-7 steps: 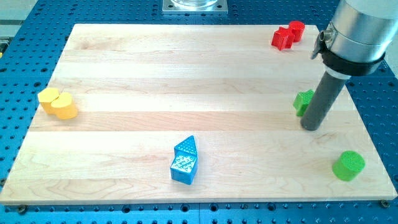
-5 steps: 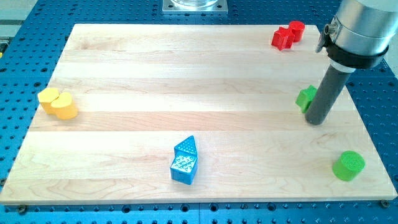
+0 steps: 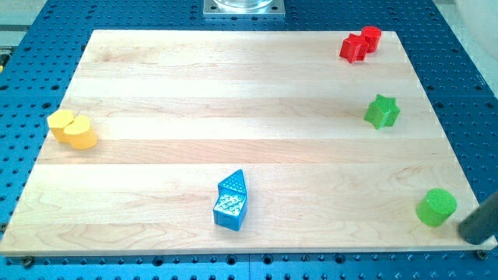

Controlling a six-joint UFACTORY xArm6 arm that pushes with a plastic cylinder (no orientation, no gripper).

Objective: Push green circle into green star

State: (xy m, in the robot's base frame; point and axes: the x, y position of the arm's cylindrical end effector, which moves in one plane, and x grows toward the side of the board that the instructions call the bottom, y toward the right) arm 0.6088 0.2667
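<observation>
My tip (image 3: pixel 472 236) sits just right of the green circle (image 3: pixel 436 207), possibly touching; green star (image 3: pixel 382 111) well above. No jaws visible, state indeterminable.

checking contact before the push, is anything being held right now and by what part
Nothing is held. My tip sits at the view's bottom right, just right of the green circle, seemingly not touching it; the green star stands apart.
</observation>
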